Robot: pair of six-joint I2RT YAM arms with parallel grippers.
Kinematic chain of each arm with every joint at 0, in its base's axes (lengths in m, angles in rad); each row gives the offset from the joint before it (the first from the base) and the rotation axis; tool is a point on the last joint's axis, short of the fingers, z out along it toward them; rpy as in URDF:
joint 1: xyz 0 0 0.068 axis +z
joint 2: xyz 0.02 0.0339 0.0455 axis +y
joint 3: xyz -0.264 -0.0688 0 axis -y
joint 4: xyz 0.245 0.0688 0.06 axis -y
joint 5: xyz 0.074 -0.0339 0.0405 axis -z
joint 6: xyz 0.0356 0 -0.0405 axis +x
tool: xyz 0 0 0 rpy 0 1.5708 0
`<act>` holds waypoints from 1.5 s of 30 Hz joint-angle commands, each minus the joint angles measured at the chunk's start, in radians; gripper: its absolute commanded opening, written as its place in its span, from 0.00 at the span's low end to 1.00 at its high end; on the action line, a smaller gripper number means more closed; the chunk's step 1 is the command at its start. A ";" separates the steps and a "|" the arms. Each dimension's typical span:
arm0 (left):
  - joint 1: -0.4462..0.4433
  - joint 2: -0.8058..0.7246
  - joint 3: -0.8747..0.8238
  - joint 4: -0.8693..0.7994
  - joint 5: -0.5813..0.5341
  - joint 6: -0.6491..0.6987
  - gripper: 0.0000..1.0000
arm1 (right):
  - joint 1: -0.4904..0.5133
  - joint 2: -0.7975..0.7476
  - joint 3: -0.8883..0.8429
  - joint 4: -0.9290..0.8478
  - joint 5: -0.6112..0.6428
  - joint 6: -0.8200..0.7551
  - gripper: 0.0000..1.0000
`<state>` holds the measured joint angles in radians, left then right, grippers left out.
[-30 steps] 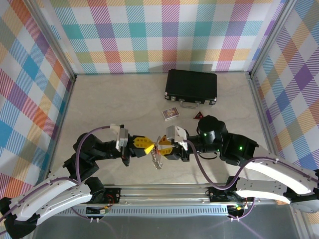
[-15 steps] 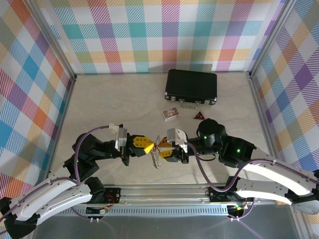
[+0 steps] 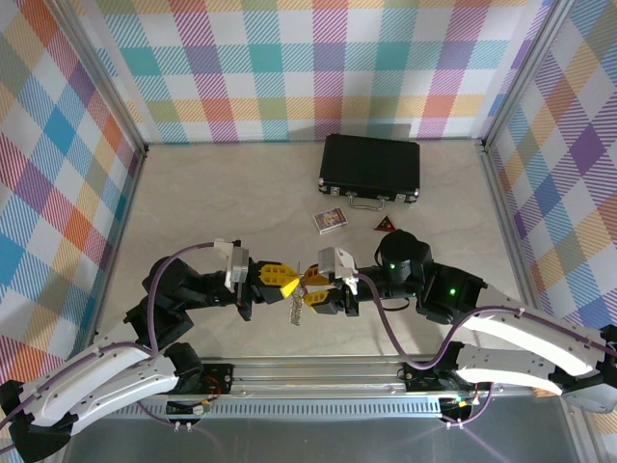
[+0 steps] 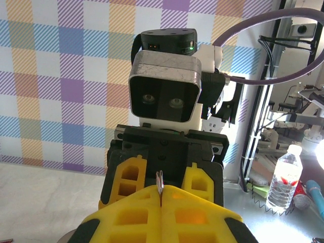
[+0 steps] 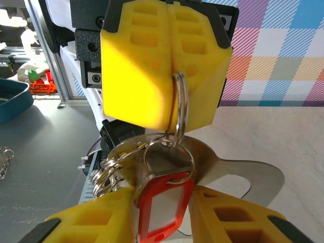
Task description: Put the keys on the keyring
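The two grippers meet tip to tip above the table's near middle. My left gripper (image 3: 285,281) (image 4: 161,196) is shut on the keyring (image 4: 160,180) (image 5: 179,104), a thin silver loop that pokes out edge-on between its yellow fingers. A key with a red plastic tag (image 5: 164,200) hangs from that loop by a small ring (image 5: 169,154). My right gripper (image 3: 313,287) (image 5: 164,210) is part open around this key, the tag hanging loose between its fingers. Several more small rings (image 5: 106,172) and a flat silver plate (image 5: 243,169) dangle in the same bunch (image 3: 294,309).
A black case (image 3: 370,166) lies at the back of the table. In front of it sit a small printed card box (image 3: 331,220) and a dark red triangular piece (image 3: 386,225). A metal rail (image 3: 318,371) runs along the near edge. Checkered walls close three sides.
The right arm has shifted a little to the left, toward the left gripper. The hanging bunch has swung left with it. The left gripper has barely moved.
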<state>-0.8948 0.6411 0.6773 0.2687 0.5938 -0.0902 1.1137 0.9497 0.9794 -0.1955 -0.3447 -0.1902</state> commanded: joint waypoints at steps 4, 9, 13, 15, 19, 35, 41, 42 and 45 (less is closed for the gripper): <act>-0.006 -0.008 0.020 0.046 0.015 -0.003 0.00 | 0.002 0.003 -0.008 0.054 -0.020 0.017 0.31; -0.006 -0.014 0.020 0.034 0.012 -0.001 0.00 | 0.002 -0.004 -0.020 0.063 -0.007 0.017 0.24; -0.007 -0.026 0.019 0.020 0.005 0.009 0.00 | 0.001 -0.006 -0.013 0.043 0.012 0.010 0.13; -0.006 -0.028 0.018 0.017 0.003 0.012 0.00 | 0.001 -0.010 -0.011 0.033 0.021 0.005 0.10; -0.006 -0.036 0.012 0.014 0.000 0.013 0.00 | 0.002 -0.020 -0.003 0.004 0.048 -0.010 0.03; -0.006 -0.046 0.019 -0.052 -0.014 0.037 0.00 | 0.001 -0.021 0.031 -0.065 0.118 -0.078 0.00; -0.007 -0.036 0.022 -0.067 -0.015 0.044 0.00 | 0.002 -0.016 0.041 -0.079 0.132 -0.092 0.00; -0.006 -0.032 0.022 -0.067 -0.015 0.046 0.00 | 0.002 -0.016 0.041 -0.080 0.133 -0.092 0.00; -0.006 -0.025 0.023 -0.069 -0.015 0.046 0.00 | 0.003 -0.017 0.042 -0.085 0.136 -0.097 0.00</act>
<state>-0.8948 0.6186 0.6773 0.1780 0.5819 -0.0593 1.1137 0.9360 0.9905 -0.2584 -0.2218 -0.2703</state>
